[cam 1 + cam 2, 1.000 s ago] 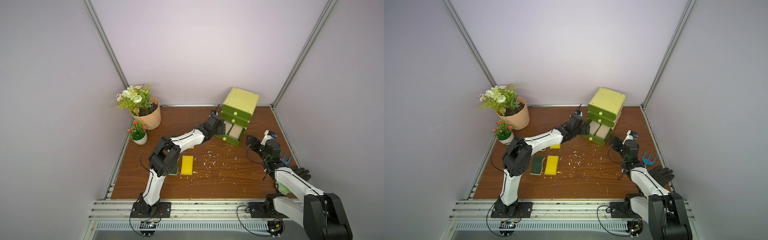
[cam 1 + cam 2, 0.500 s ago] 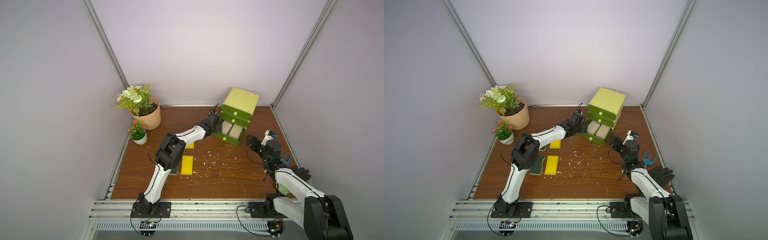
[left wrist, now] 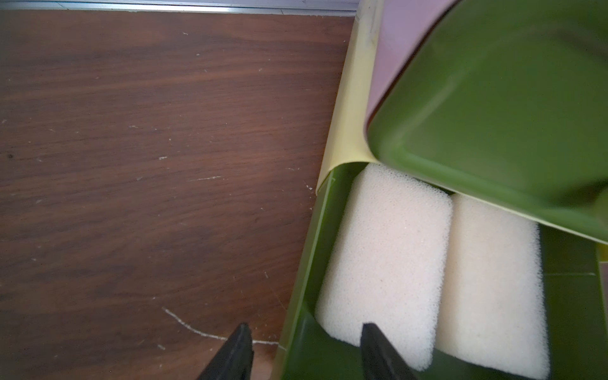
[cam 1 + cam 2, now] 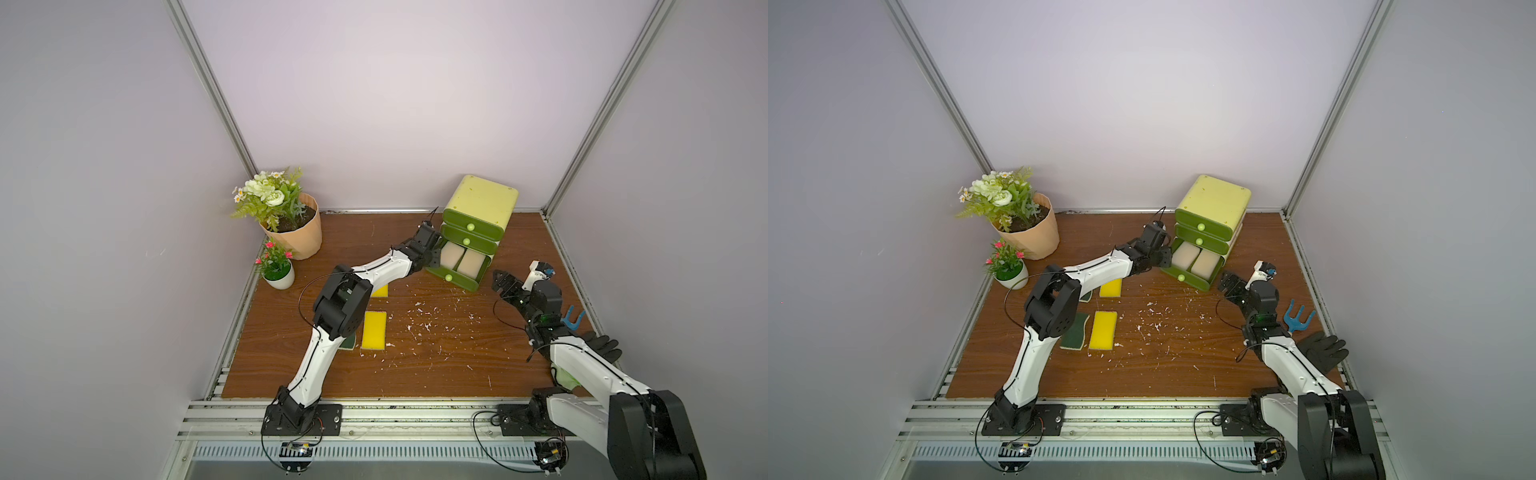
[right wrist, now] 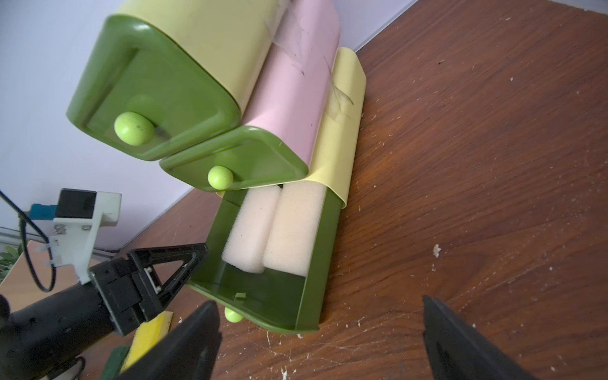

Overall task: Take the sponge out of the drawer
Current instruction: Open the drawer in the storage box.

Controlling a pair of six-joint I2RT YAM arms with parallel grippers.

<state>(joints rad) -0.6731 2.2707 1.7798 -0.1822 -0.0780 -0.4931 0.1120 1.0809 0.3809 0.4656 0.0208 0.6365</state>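
As the left gripper has drawn its jaws closer over the last second, it has moved down and a little to the left at the open bottom drawer, while the arm's elbow has shifted slightly toward the back wall. The jaws are not shut: 1 finger sits over the near corner of the left sponge, and the other hangs outside over the table, with the drawer's side wall between them.

Finding: a close from here would likely pinch wall and sponge together. Nothing is lifted yet. Both sponges, 2 in all, lie side by side inside the drawer, the second sponge untouched. The right gripper stands wide open and empty, near the drawer's front but apart from it.
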